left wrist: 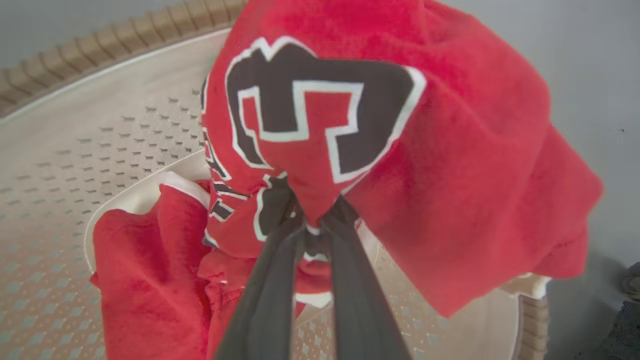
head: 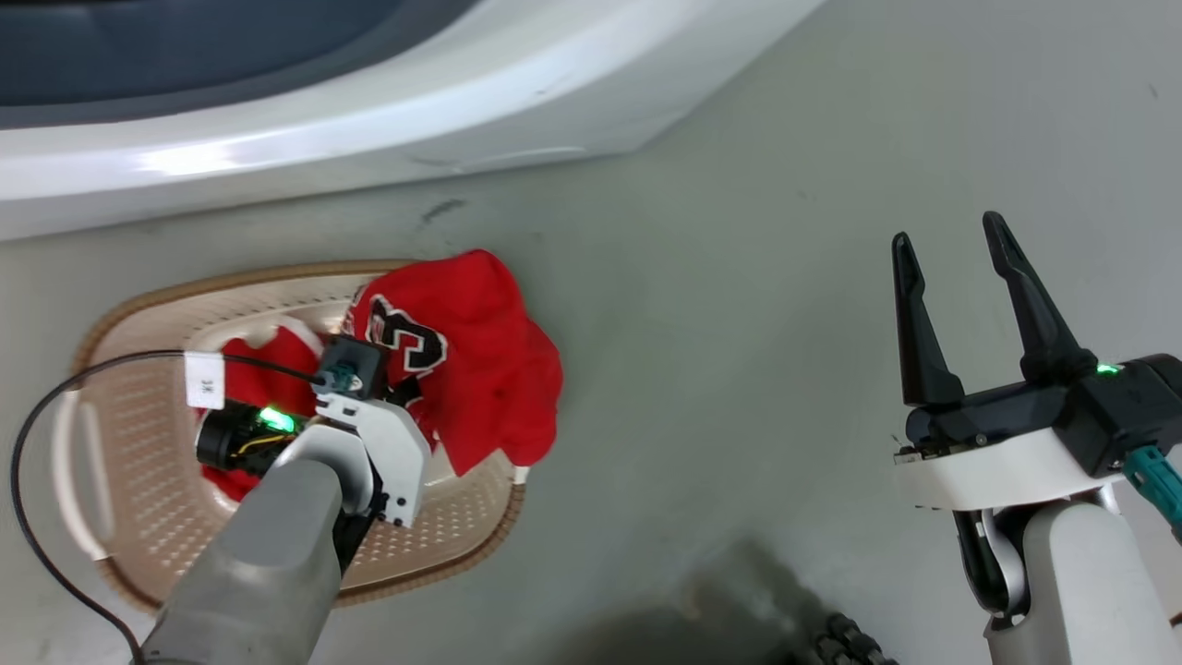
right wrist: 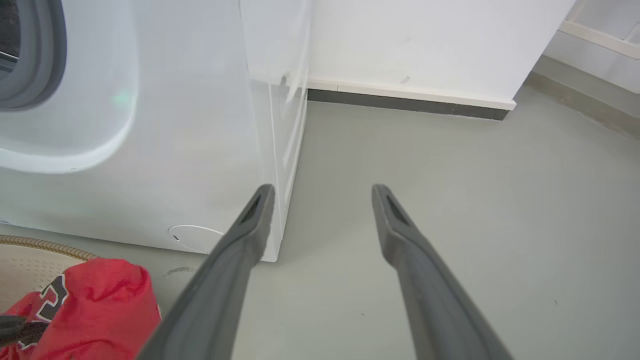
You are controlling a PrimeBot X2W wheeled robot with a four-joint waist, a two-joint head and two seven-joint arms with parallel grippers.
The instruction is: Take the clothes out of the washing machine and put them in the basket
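The washing machine [head: 369, 120] [right wrist: 190, 125] is white and crosses the top of the head view. In front of it on the floor stands the cream basket [head: 148, 462] [left wrist: 75, 150] with its brown rim. My left gripper [left wrist: 315, 220] is shut on a red jersey [head: 480, 351] [left wrist: 450, 150] [right wrist: 100, 300] with a black-and-white number. The jersey is bunched over the basket's right side and hangs out over the rim. A second red garment [head: 268, 365] [left wrist: 145, 280] lies inside the basket. My right gripper [head: 948, 233] [right wrist: 324, 189] is open over bare floor to the right, holding nothing.
Grey floor [head: 785, 369] spreads right of the basket. A white wall with a dark baseboard [right wrist: 400, 100] stands beyond the machine's corner. A black cable [head: 28, 517] loops from my left wrist over the basket. The machine's grey door ring [right wrist: 45, 50] shows at the upper left.
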